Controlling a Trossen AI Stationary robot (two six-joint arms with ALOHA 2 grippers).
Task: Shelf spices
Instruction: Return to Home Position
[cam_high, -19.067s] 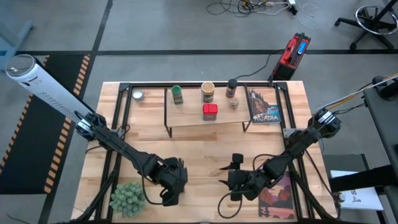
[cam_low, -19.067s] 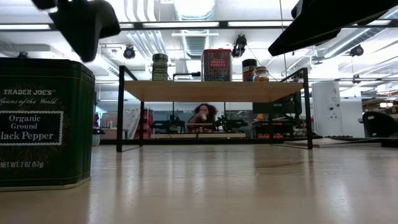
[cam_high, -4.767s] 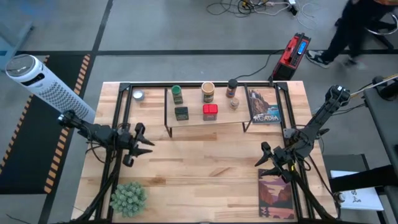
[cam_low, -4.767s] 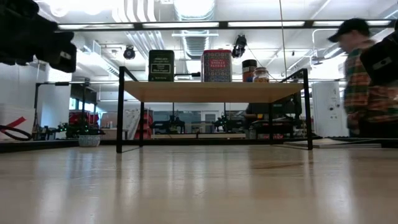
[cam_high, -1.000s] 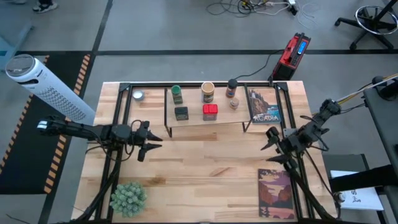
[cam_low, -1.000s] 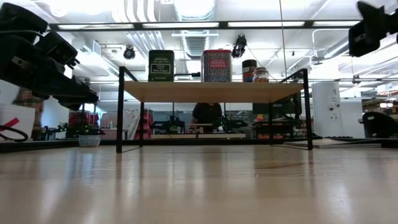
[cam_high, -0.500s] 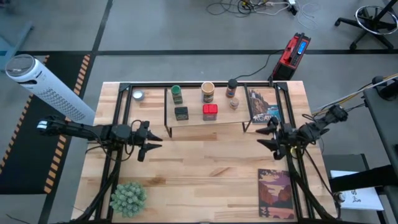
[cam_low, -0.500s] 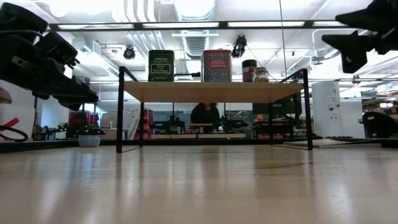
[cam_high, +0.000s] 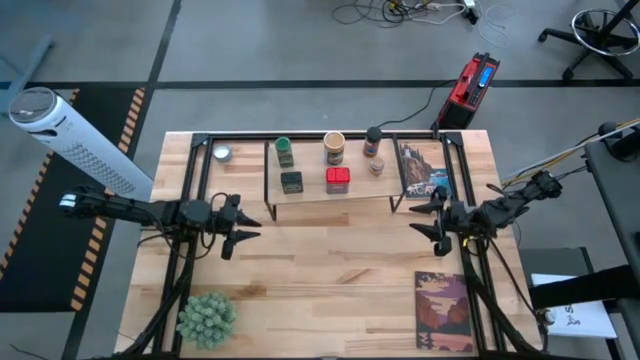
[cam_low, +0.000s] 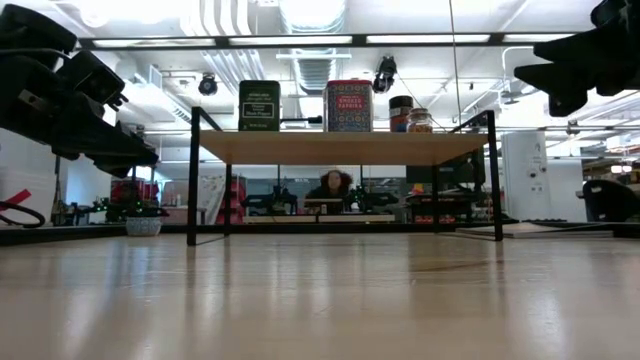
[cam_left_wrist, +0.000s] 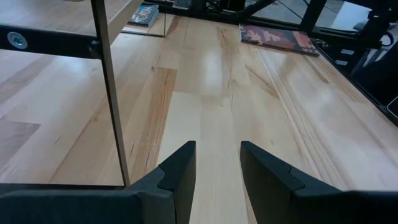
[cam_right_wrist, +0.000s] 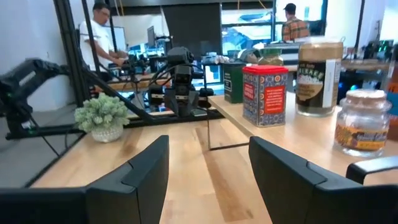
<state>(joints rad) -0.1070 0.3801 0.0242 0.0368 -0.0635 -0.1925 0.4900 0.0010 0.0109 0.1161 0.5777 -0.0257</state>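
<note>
Since all six spices already stand on the shelf (cam_high: 355, 193), a pale board in a black frame at the table's far side, how they handle is a matter of judgement only. The red square tin (cam_high: 338, 179) and the dark square tin (cam_high: 291, 181) stand near each other along the board's near edge. They look rigid and light. Their flat painted sides are probably slick, so a grip square across two opposite faces, below the lid, seems safest. Behind them stand the tan cylinder (cam_high: 334, 148), the green-lidded jar (cam_high: 285, 152) and the dark-lidded brown jar (cam_high: 373, 142). All three are round and stiff, and are likely best taken across the body at mid-height. The small pale jar (cam_high: 376, 166) looks like glass, so it is probably heavy for its size, smooth, and breakable if knocked off the board.

Neither arm holds anything. The left gripper (cam_high: 250, 226) hovers above the table off the shelf's left end, fingers partly closed and empty. The right gripper (cam_high: 419, 221) hangs off the shelf's right end, half open and empty.

The table (cam_high: 330, 290) is smooth, pale planking with a slight sheen. A fuzzy green plant ball (cam_high: 205, 318) sits near its front left corner. One book (cam_high: 445, 312) lies at the front right and another book (cam_high: 424, 170) beside the shelf's right end. Beyond is a bright workshop, where a person (cam_low: 333, 185) shows past the shelf.
</note>
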